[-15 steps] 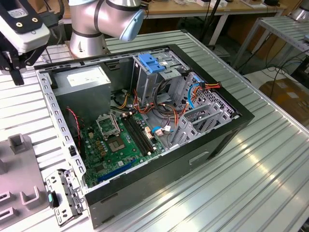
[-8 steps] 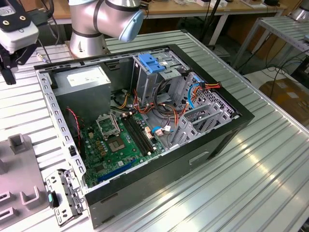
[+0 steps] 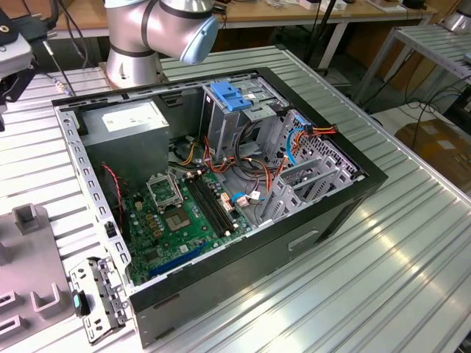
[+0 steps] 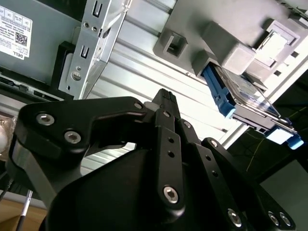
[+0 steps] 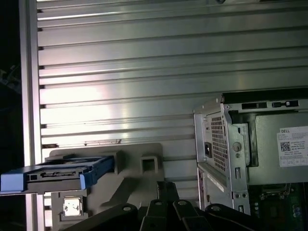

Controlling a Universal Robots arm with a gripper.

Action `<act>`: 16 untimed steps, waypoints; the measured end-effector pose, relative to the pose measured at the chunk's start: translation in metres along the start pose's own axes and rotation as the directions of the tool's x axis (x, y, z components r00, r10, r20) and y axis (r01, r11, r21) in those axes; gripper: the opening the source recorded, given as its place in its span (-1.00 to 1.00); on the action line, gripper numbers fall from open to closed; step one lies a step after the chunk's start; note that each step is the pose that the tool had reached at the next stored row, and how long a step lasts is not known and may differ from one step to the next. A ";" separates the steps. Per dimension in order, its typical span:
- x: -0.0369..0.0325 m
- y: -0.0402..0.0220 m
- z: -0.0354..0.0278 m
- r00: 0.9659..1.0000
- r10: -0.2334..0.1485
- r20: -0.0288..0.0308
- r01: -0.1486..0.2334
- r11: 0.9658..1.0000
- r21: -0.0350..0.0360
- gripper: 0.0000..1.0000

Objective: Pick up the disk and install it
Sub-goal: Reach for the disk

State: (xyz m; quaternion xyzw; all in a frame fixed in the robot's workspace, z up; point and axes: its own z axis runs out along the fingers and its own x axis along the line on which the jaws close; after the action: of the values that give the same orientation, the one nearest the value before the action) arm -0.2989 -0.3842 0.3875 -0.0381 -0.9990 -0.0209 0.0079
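In the exterior view, a gray plate with blocks (image 3: 33, 257) is seen at the exterior view's left. Next comes the open computer case (image 3: 309, 243) with its green motherboard (image 3: 173, 220), and the robot arm (image 3: 158, 26) is seen behind the case.

In the first wrist view, the disk (image 5: 57, 174) is seated in a gray holder (image 5: 134, 159) on the ribbed table (image 5: 144, 72). It is located ahead of the gripper (image 5: 167, 186) and off to one side, well apart from the fingertips. The metal rear corner of the case is seen on the other side of the gripper.

In the second wrist view, the fingers of the gripper (image 4: 166, 96) are seen pressed together, and nothing is held between them. The disk (image 4: 226, 98) is seen beyond them, with one end in the holder (image 4: 192, 33).
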 end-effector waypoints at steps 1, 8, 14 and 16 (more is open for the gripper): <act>0.0020 -0.0002 0.0000 1.000 0.000 0.000 0.000 1.000 0.000 -0.79; 0.0238 -0.0018 0.0012 1.000 -0.005 -0.003 0.005 1.000 0.000 -0.79; 0.0361 -0.0028 0.0015 1.000 -0.005 -0.003 0.005 1.000 0.000 -0.79; 0.0394 -0.0031 0.0015 1.000 -0.005 -0.003 0.005 1.000 0.000 -0.79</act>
State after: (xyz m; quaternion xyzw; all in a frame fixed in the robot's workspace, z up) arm -0.3384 -0.3842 0.3866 -0.0355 -0.9991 -0.0209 0.0095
